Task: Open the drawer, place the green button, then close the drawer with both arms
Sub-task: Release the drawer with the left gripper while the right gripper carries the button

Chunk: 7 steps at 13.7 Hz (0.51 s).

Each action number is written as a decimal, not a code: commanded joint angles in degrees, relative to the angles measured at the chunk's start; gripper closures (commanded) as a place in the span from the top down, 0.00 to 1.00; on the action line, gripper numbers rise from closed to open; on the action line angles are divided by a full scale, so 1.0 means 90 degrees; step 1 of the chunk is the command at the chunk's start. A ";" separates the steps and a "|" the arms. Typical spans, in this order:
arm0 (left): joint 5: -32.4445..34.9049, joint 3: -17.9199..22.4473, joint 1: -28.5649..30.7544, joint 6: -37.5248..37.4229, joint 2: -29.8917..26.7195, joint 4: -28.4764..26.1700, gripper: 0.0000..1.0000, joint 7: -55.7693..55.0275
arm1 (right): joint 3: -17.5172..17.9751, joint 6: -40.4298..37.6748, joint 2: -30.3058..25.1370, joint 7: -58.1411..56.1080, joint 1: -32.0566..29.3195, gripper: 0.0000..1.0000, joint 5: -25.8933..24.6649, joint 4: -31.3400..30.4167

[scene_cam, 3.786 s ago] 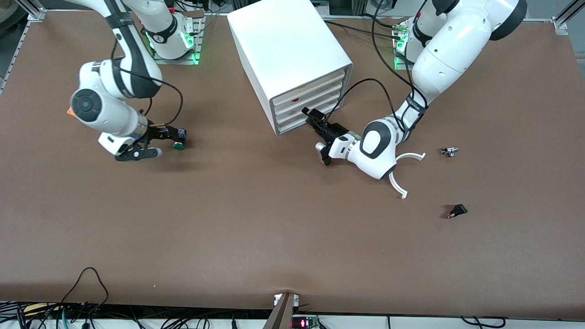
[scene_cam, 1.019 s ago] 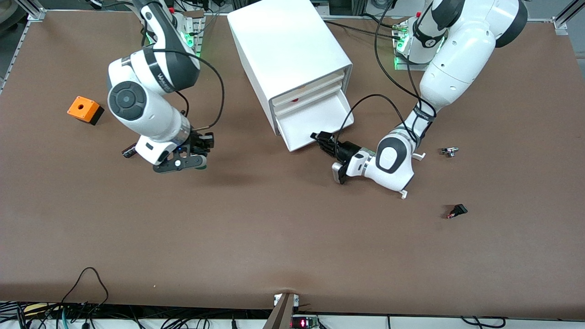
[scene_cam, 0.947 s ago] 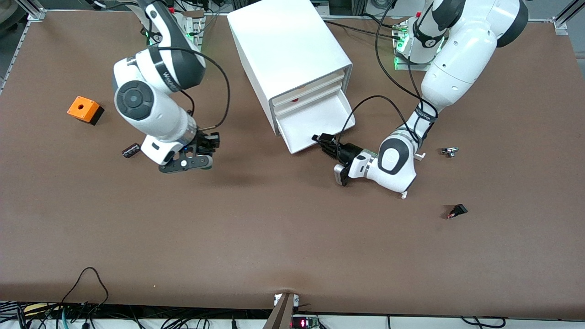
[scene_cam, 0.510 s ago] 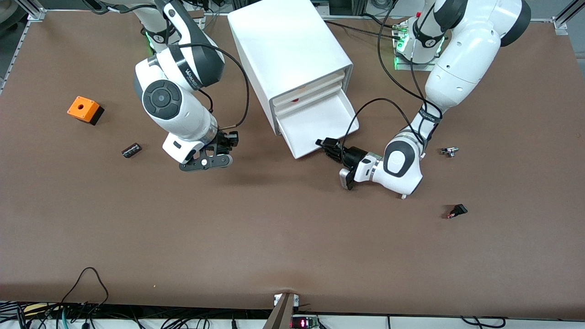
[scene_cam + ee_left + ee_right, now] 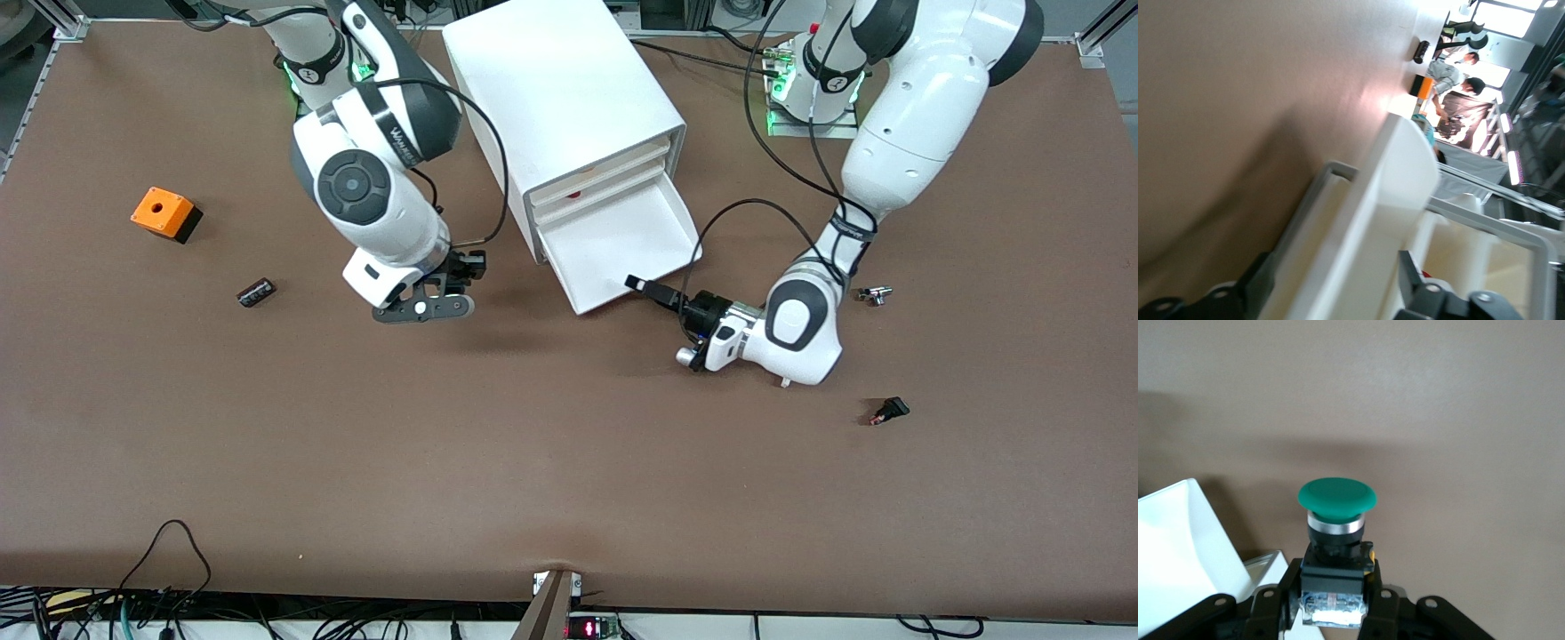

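The button (image 5: 1337, 520) sits clamped in the right gripper (image 5: 449, 286), green cap pointing away from the wrist, hanging over bare table between the cabinet (image 5: 560, 116) and the dark cylinder (image 5: 255, 292) — not over the drawer (image 5: 618, 244) yet. The drawer is pulled well out, tray empty as far as I can see. The left gripper (image 5: 649, 291) sits right at the drawer's front lip with its fingers (image 5: 1258, 280) spread either side of the lip, so it looks like it has let go of it. For this step I'd say carry the button across high enough to clear the drawer's side wall, get it over the middle of the tray, then lower before releasing so it doesn't bounce or roll toward the edge. The left arm probably wants to stay low and out of that path. The orange box (image 5: 162, 212) is well off toward the right arm's end, so no issue there.
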 commanded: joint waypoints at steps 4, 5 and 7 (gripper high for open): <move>0.1461 -0.0004 0.0755 -0.0694 -0.0477 0.0257 1.00 -0.0702 | -0.0019 -0.0106 0.0871 0.1576 0.1026 0.00 0.0015 0.1261; 0.1851 0.0005 0.0794 -0.0694 -0.0574 0.0384 1.00 -0.0809 | -0.0019 -0.0086 0.1027 0.1849 0.1240 0.00 0.0015 0.1446; 0.2913 0.0006 0.0902 -0.0684 -0.0896 0.0638 1.00 -0.0839 | -0.0029 -0.0037 0.1388 0.2474 0.1689 0.00 -0.0024 0.1827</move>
